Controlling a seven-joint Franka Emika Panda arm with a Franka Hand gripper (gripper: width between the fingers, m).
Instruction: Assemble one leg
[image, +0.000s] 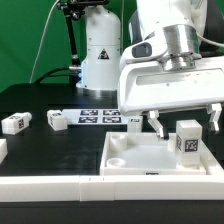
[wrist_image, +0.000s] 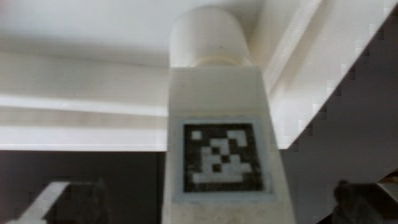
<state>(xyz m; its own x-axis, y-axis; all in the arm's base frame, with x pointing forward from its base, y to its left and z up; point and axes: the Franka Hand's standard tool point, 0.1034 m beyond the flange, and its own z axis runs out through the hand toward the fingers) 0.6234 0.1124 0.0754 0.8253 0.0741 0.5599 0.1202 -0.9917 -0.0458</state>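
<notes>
White oblong leg (wrist_image: 217, 100), rounded peg (wrist_image: 214, 35), black-and-white tag (wrist_image: 222, 155)

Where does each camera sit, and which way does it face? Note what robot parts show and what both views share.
Exterior view: off the arm, looking across the black table at the tray; the arm, robot base and gripper show.
Wrist view: on the wrist, looking along the open fingers at the leg.
Shared: the tagged leg between the fingers, and the tray.
</notes>
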